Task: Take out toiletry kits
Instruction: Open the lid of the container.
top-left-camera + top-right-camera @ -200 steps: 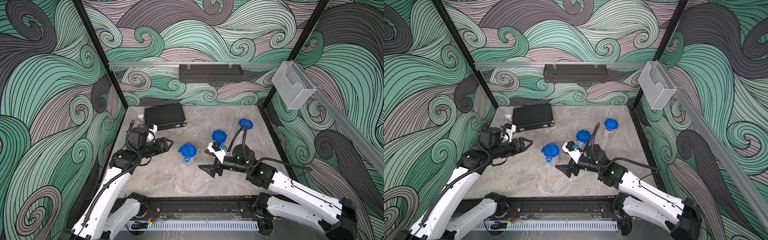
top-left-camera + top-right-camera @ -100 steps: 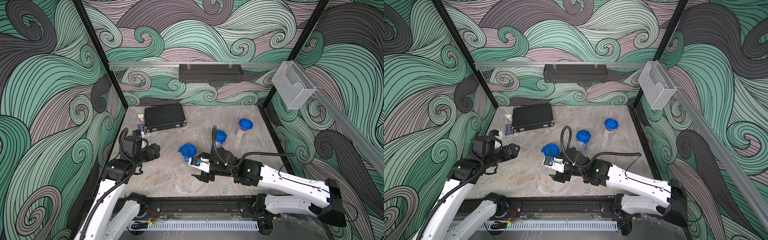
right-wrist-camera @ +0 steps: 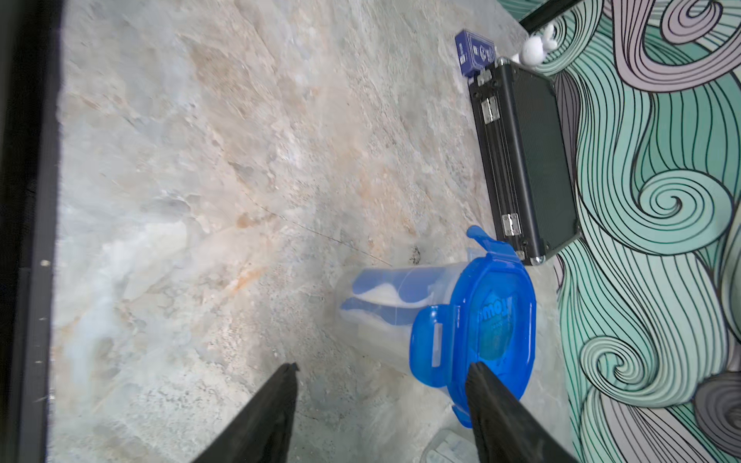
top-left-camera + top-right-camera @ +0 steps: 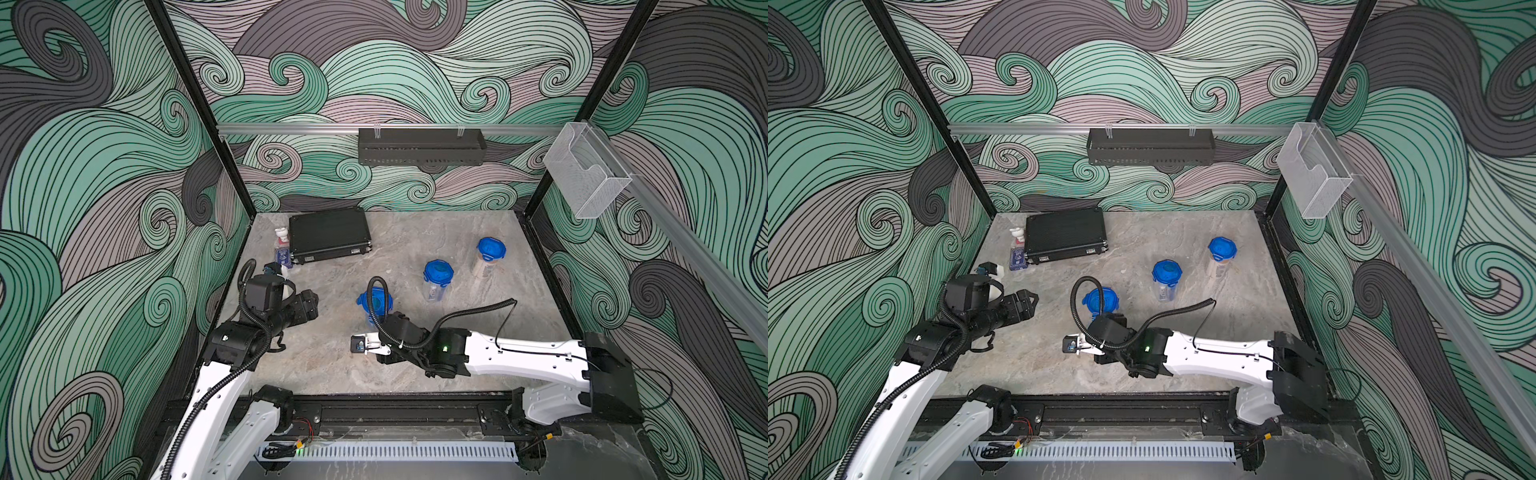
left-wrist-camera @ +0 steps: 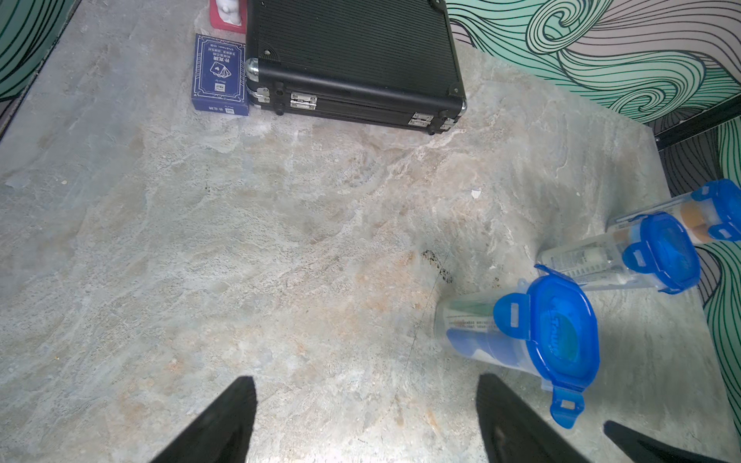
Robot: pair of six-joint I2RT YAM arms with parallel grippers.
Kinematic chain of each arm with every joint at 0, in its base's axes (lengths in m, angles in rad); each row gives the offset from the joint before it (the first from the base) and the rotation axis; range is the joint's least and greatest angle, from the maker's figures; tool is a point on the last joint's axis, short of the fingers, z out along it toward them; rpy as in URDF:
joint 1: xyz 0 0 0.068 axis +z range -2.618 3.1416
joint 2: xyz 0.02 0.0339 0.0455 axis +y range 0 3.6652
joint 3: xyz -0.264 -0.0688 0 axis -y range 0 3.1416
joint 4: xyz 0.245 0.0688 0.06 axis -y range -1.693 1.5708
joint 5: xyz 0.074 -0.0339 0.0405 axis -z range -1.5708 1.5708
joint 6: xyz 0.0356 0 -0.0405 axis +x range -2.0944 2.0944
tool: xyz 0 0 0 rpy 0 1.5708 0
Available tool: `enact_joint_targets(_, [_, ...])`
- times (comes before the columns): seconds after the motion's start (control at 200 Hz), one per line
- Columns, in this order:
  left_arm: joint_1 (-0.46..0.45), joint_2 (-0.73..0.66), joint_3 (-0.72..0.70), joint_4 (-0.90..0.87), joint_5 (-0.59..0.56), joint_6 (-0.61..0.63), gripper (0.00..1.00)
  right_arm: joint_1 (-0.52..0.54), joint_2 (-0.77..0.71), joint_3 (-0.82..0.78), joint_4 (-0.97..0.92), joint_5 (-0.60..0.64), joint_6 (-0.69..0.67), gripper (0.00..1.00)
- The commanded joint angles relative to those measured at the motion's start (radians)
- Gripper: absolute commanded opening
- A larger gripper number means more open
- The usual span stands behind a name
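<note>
Walls [image 4: 395, 62] printed with swirling waves in green, mauve and dark grey close the cell at 9, 12 and 3 o'clock. Black corner posts [image 4: 199, 108] rise where they meet. The counter [image 4: 415, 249] is pale grey, marbled stone, evenly lit. At 12 o'clock an aluminium rail [image 4: 291, 128] carries a black perforated tray [image 4: 419, 147]. At 2 o'clock hangs a clear plastic holder [image 4: 582, 174]. At 6 o'clock a slotted white cable duct [image 4: 386, 451] runs along the edge.
</note>
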Motion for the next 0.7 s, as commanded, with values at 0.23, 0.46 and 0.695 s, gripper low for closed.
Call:
enact_joint_targets(0.23, [0.008, -0.02, -0.008, -0.001, 0.006, 0.013, 0.86, 0.007, 0.06, 0.024, 0.112, 0.126, -0.014, 0.56])
enact_joint_targets(0.46, [0.008, -0.023, -0.009, -0.001, 0.007, 0.012, 0.86, 0.007, 0.089, 0.02, 0.104, 0.125, -0.015, 0.51])
enact_joint_targets(0.695, [0.008, -0.027, -0.01, 0.0, 0.01, 0.014, 0.86, 0.008, 0.098, 0.015, 0.123, 0.155, -0.012, 0.42])
